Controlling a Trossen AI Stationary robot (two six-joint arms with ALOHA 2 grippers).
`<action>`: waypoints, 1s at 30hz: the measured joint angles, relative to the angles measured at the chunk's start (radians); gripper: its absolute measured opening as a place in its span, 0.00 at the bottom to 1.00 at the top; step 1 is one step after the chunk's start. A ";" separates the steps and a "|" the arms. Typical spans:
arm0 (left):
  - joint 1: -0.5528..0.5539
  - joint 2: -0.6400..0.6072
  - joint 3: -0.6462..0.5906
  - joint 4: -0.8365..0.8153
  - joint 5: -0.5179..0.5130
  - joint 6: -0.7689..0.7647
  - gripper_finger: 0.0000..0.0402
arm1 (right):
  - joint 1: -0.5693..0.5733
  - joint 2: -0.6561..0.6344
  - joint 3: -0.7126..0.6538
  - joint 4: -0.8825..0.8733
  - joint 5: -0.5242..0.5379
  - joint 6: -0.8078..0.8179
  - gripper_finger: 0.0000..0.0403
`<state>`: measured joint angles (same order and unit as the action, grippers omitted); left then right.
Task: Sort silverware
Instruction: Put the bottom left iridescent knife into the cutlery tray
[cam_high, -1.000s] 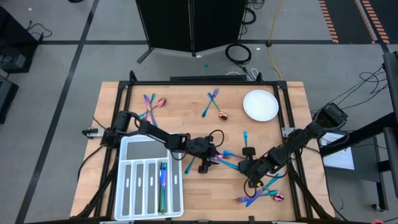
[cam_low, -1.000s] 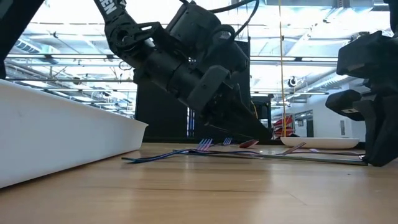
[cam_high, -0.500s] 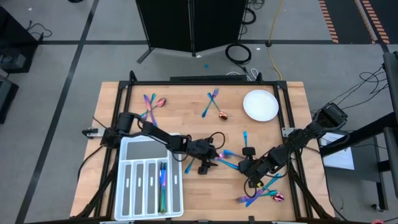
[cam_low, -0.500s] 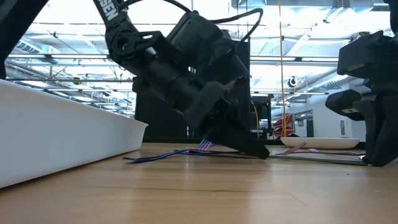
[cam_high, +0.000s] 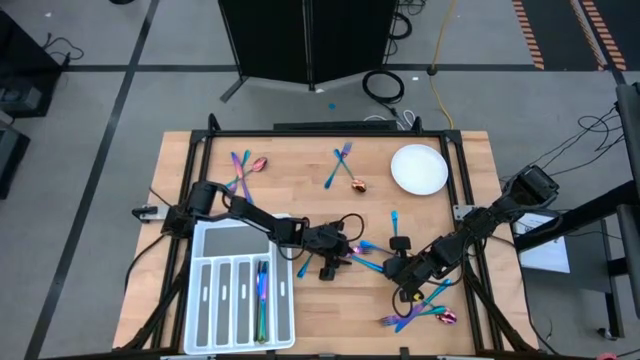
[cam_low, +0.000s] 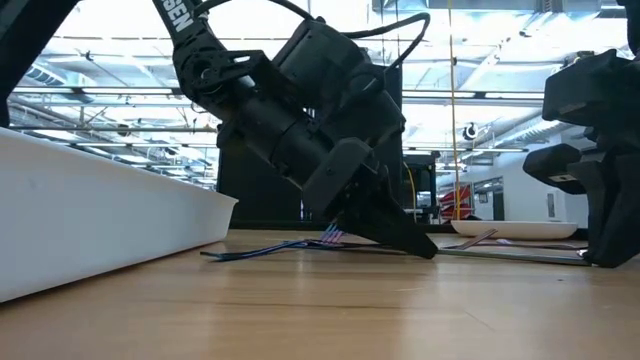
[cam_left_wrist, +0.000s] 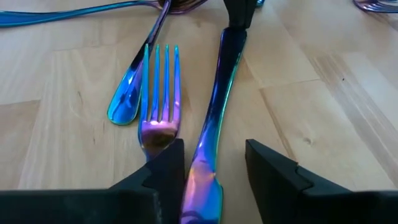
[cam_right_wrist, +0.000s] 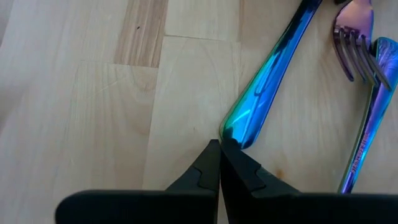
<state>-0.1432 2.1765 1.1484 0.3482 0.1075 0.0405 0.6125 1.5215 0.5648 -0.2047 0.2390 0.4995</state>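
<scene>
Target piece: a slim iridescent handle (cam_left_wrist: 214, 124) lying flat on the table (cam_high: 300, 170) near its middle, just right of the white tray (cam_high: 205, 300). Its long axis runs straight out ahead of my left hand (cam_left_wrist: 214, 163), near end passing between the two fingers (cam_left_wrist: 163, 165). A fork (cam_left_wrist: 160, 93) lies just beside it, roughly parallel, tines pointing away, with a second handle tip (cam_left_wrist: 127, 99) touching or nearly touching the fork's far side.

Left hand is partly open, fingers straddling the handle, no firm grip visible (the fork neck sits very near one finger, so I judge a double pick the main risk). Low view shows the hand tilted down, tips at the table.

Right hand (cam_right_wrist: 219, 163) is pinched shut, tips down at the far end of the same handle (cam_right_wrist: 267, 93). Both hands are at the target. Tray already holds some pieces (cam_high: 261, 295) in one slot.
</scene>
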 joint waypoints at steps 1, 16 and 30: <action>0.000 0.000 0.000 -0.003 0.000 0.001 0.39 | 0.000 0.000 0.000 0.000 0.000 -0.004 0.00; -0.006 0.001 -0.003 -0.007 0.007 0.000 0.31 | 0.000 0.000 -0.001 0.014 0.002 -0.014 0.00; -0.007 0.001 -0.004 -0.026 0.010 -0.006 0.30 | -0.011 0.002 -0.003 0.116 0.022 -0.070 0.00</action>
<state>-0.1501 2.1773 1.1447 0.3222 0.1173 0.0341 0.6014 1.5234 0.5617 -0.0888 0.2615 0.4291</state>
